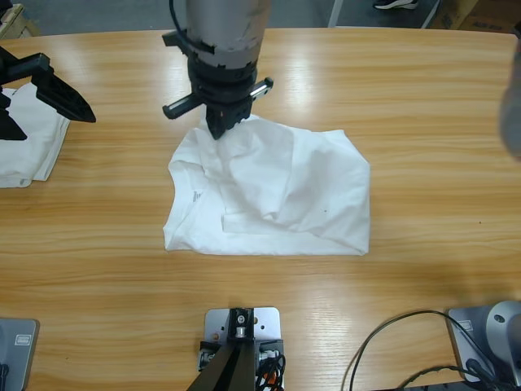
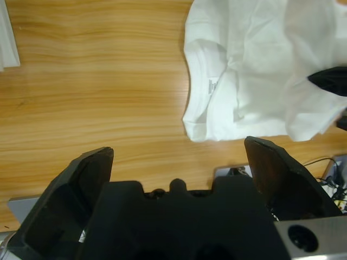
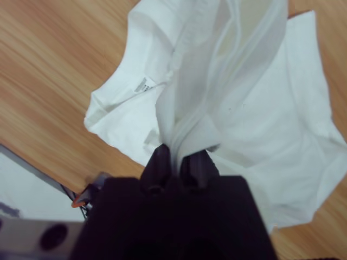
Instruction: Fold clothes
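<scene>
Two white garments lie on the wooden table [image 1: 423, 122]; the main one, a white T-shirt [image 1: 277, 195], sits crumpled near the middle, roughly half folded, with its neckline toward the left in the high view; a small white neck label [image 3: 142, 85] with grey print shows inside the collar, the writing too small to read; a tiny dark speck marks the cloth on its right half. At the table's left edge rests a second white folded garment [image 1: 28, 142], well apart from the first. The right gripper [image 1: 221, 124] comes down from the top of the high view over the T-shirt; its jaws are pressed together on a bunch of the fabric, which is held up off the table and hangs in folds below them. The left gripper [image 1: 37, 94] hangs over bare table, to the right of the folded garment at the left, jaws spread wide and holding nothing.
</scene>
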Tool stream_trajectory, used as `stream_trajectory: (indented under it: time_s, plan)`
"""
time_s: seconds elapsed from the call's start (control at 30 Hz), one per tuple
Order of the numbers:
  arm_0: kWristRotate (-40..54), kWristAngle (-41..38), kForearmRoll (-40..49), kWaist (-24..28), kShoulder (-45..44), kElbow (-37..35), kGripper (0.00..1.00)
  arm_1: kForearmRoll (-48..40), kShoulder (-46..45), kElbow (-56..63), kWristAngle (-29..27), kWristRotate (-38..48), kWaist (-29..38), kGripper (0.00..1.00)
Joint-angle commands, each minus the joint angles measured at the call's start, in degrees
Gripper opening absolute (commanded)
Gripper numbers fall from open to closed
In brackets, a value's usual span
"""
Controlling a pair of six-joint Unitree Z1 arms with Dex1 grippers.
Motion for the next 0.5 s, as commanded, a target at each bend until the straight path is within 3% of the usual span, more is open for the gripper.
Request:
stream_trajectory:
  time_s: [0.03, 0.3, 0.33, 0.37, 0.4, 0.5]
  plan:
    - [-0.47, 0.79, 0.25, 0.68, -0.78, 2.62, 0.950, 6.11, 7.05, -5.24, 2.12, 0.50, 3.27, 0.000]
    - [-0.05, 0.79, 0.12, 1.12, -0.76, 3.01, 0.950, 8.15, 9.95, -10.98, 2.20, 0.45, 3.98, 0.000]
    - [0.05, 0.79, 0.12, 1.16, -0.76, 3.03, 0.950, 8.15, 10.42, -12.04, 2.15, 0.73, 3.99, 0.278]
    - [0.16, 0.79, 0.12, 1.16, -0.75, 3.03, 0.950, 8.15, 10.83, -13.20, 2.03, 1.17, 4.06, 0.878]
    - [0.23, 0.79, 0.12, 1.16, -0.68, 3.03, 0.950, 8.15, 11.25, -14.78, 1.94, 1.31, 4.06, 0.992]
    - [0.42, 0.79, 0.00, 1.16, -0.50, 3.36, 0.950, 8.08, 12.59, -21.34, 2.43, 1.80, 4.06, 1.000]
